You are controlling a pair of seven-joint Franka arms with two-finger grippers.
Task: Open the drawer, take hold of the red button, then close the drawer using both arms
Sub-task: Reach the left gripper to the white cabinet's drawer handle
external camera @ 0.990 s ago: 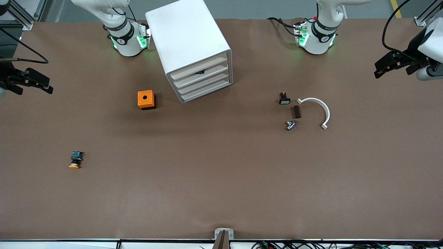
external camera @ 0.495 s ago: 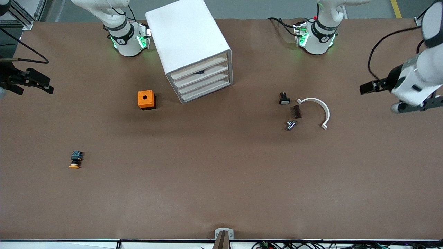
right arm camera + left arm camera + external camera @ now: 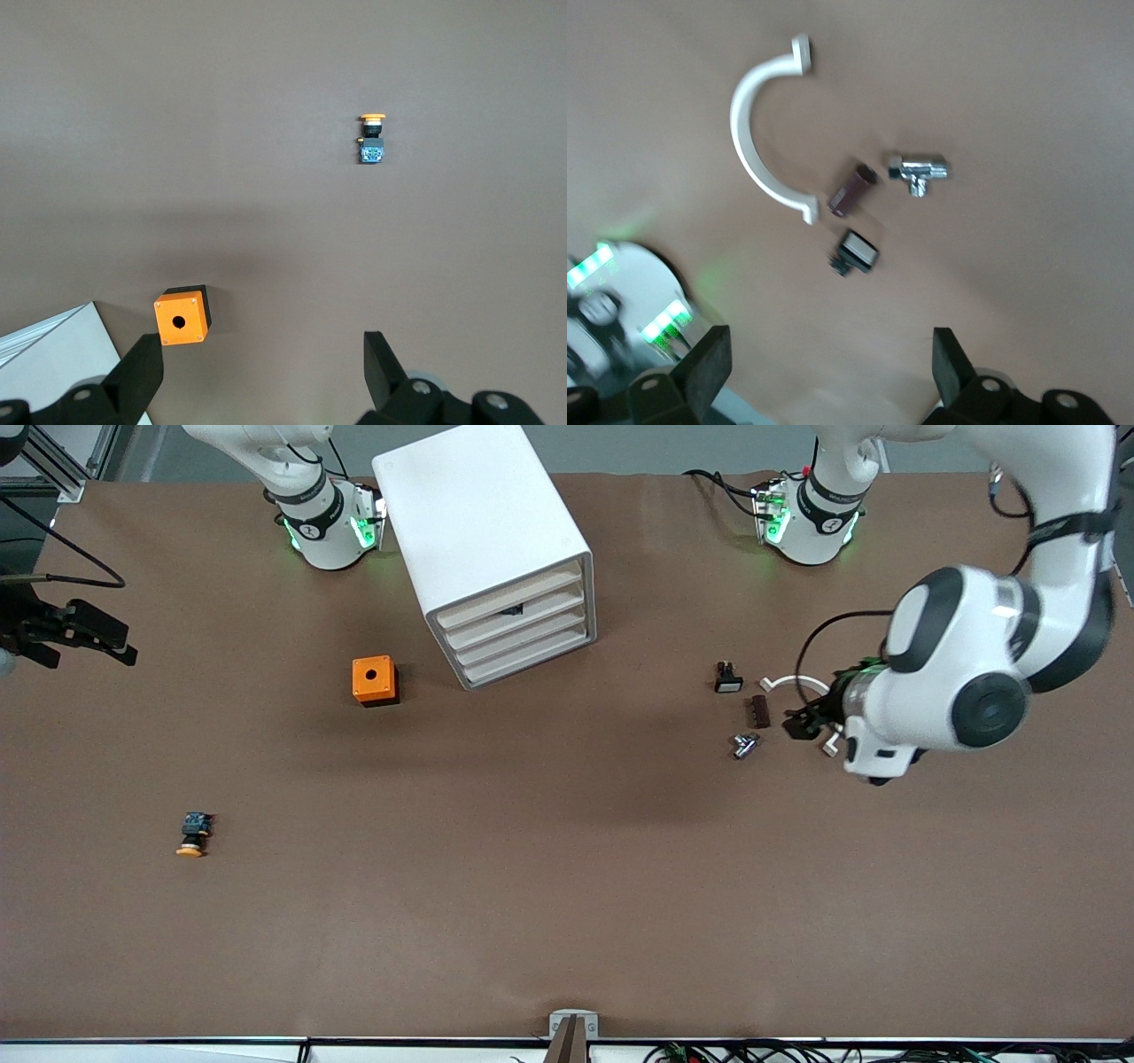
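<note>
The cabinet (image 3: 496,549) is shut. Left gripper (image 3: 824,372), spread, hovers over the clamp (image 3: 828,708); probably align it on a drawer (image 3: 514,611) front. Right gripper (image 3: 257,372), spread, waits.

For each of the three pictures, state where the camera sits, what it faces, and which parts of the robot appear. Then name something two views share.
Front view: high across the table, facing both bases; shows cabinet, left gripper, right gripper.
Left wrist view: looks down past open fingers at white clamp, valve, black button.
Right wrist view: looks down past open fingers at orange box, yellow button.
Shared: front and right wrist views show the orange box.
</note>
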